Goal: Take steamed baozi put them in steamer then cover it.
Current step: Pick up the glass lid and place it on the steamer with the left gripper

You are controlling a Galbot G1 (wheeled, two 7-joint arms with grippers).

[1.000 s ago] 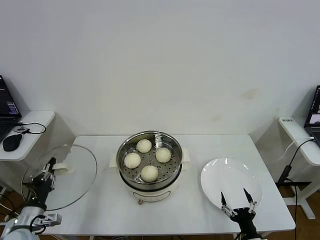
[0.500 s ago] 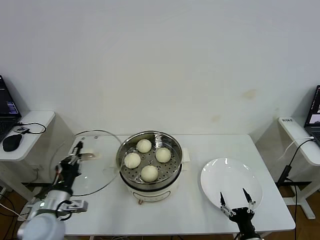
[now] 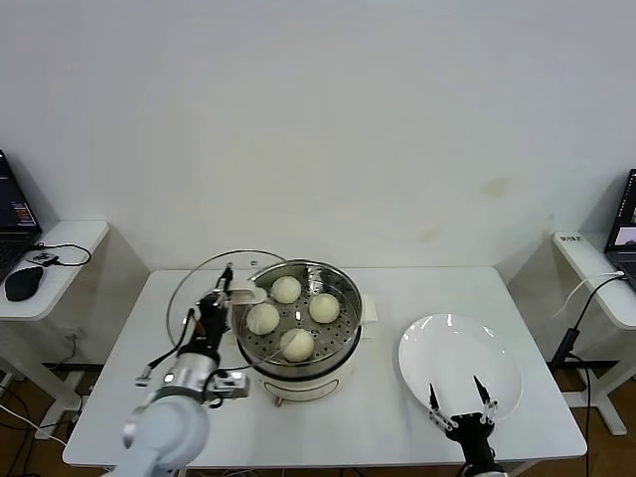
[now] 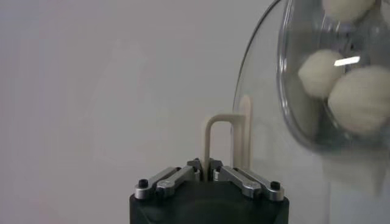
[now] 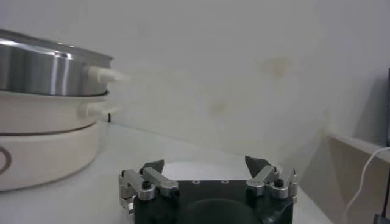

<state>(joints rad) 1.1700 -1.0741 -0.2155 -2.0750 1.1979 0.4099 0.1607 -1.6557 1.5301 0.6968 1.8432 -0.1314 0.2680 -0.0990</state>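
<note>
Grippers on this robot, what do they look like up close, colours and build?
Both match: the left gripper and right gripper each sit on a black block, with silver metal linkages fastened by dark round screws and dark pointed tips. In the head view, the left arm's wrist section is light grey and rounded.

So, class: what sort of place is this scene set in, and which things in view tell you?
Probably a lab or test room staged as a kitchen, not a real one. A steamer and a plate stand on a plain white table against a bare wall, with side desks carrying a laptop and a mouse.
</note>
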